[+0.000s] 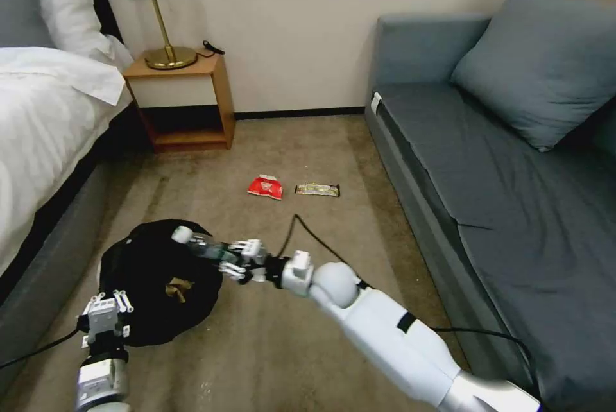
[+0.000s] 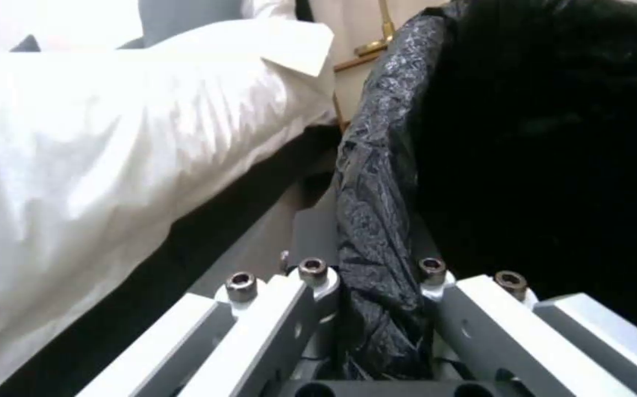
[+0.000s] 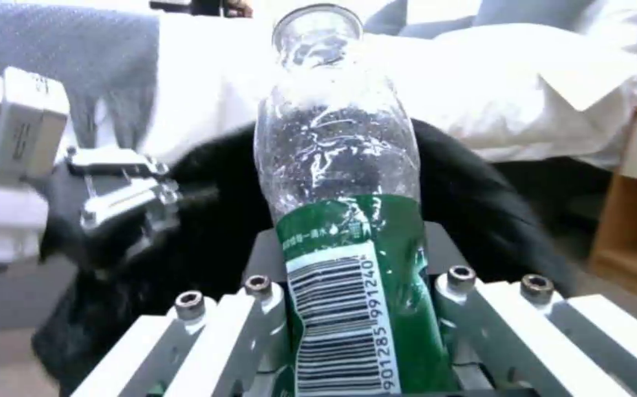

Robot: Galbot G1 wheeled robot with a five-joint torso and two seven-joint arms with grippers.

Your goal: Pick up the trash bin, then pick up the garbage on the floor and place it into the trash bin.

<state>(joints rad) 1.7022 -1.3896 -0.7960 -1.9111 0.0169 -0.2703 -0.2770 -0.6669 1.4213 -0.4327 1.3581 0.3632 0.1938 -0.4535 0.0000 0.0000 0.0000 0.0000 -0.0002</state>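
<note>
1. Right gripper [image 1: 232, 262] is clamped on the bottle [image 1: 200, 245] at the green-label section, held over the trash bin [image 1: 147, 309] with the capped end pointing toward the bed [image 1: 45, 117]. Right wrist view confirms it: fingers [image 3: 252, 314] press both sides of the label and the clear body sticks out ahead.
2. Bottle looks empty and thin-walled, so I'd call it light, springy and easy to crush. The label band is a sound place to hold: it's the straight part, and the film is probably less slick than bare plastic.
3. Left gripper [image 1: 106, 310] is closed on the bin's near rim. In the left wrist view the crinkly black liner [image 2: 377, 220] is pinched between its fingers [image 2: 311, 309].
4. Bin sits low beside the bed. Can't tell whether it's lifted or resting on the carpet [image 1: 289, 348].
5. Bin handling: the liner is soft, slippery film. If the pinch holds only bag and not the rigid rim under it, the bin could sag or slide out. Load is light either way.
6. Crumpled brown paper [image 1: 178, 289] is already inside the bin; it's soft and weighs next to nothing.
7. Still on the carpet, well ahead of the bin: red-white snack packet [image 1: 265, 187] and gold-dark bar wrapper [image 1: 317, 190], just beside each other.
8. Both are thin foil, the wrapper lying flush on the pile, so there's little edge to catch. I'd pinch the packet where it puffs up, and take the wrapper across its short width.
</note>
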